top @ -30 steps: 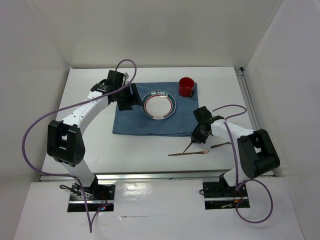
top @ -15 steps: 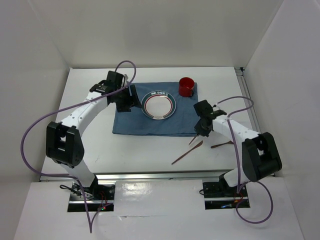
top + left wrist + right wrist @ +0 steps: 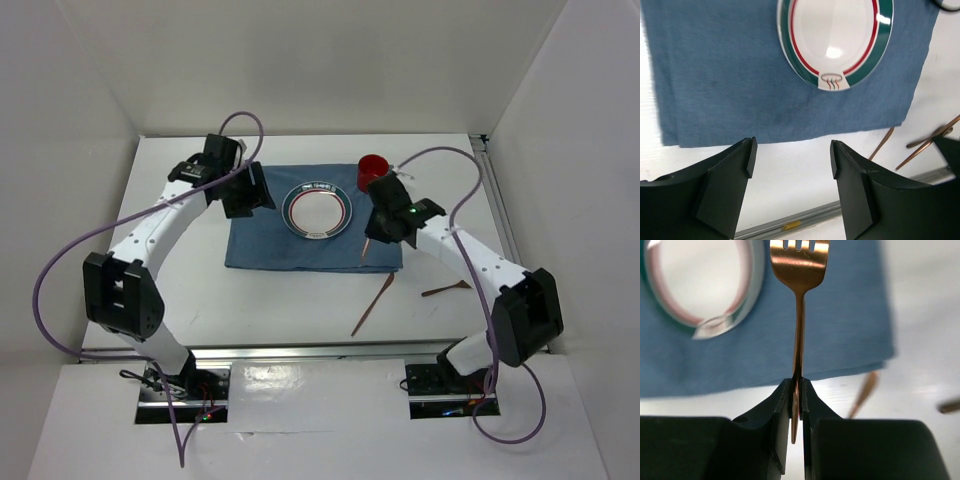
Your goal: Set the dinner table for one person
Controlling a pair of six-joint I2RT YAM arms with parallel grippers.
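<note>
**Inspector:** Now, the overhead view. Where is the dinner table [image 3: 280,300]?

**Assessor:** It fills the middle of the frame. It is flat, white, hard and rigid. I judge it a fixed surface to work on, not a thing to lift. A rectangular blue cloth placemat [image 3: 265,248] lies at its centre. On the mat are a round plate [image 3: 317,210] and, at the upper right corner, a red cup [image 3: 373,170]. The right gripper [image 3: 375,232] hangs over the mat's right edge, and the left gripper [image 3: 245,195] is near its upper left corner. A long copper utensil [image 3: 370,305] and a short copper utensil [image 3: 445,291] lie on bare table at lower right.

**Inspector:** Left wrist view?

**Assessor:** The jaws are wide apart with nothing between them. The plate is glossy with green and red rim bands, and is probably brittle.

**Inspector:** Right wrist view?

**Assessor:** The jaws are pinched nearly together on the thin handle of a copper fork [image 3: 799,315]. Its tines point to the top of the frame, over the mat beside the plate. I judge it light, stiff, polished and therefore slippery. Holding it by the handle suits it, though it may pivot.
</note>
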